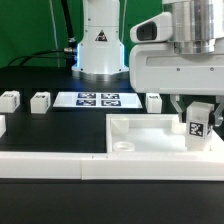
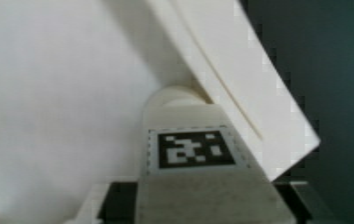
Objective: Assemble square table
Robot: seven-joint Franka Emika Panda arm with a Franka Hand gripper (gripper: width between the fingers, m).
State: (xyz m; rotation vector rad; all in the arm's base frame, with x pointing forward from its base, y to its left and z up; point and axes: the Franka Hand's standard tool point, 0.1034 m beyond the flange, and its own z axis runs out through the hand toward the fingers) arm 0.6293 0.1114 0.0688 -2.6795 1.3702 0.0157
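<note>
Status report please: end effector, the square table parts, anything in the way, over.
The end effector shut on a tagged leg, upright. Leg at table top rim; seating unclear. Nothing seen in the way.

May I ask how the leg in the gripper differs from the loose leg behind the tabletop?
The held leg is gripped at the tabletop's rim; the loose leg lies free on the table. The held leg's tag shows plainly; the loose leg's does not. Both are stubby, white.

Exterior view: one leg (image 1: 197, 124) sits over the slab (image 1: 145, 135) (its 3 o'clock corner); marker board (image 1: 98, 99) at 11 o'clock, another leg (image 1: 40, 101) at 10.
</note>
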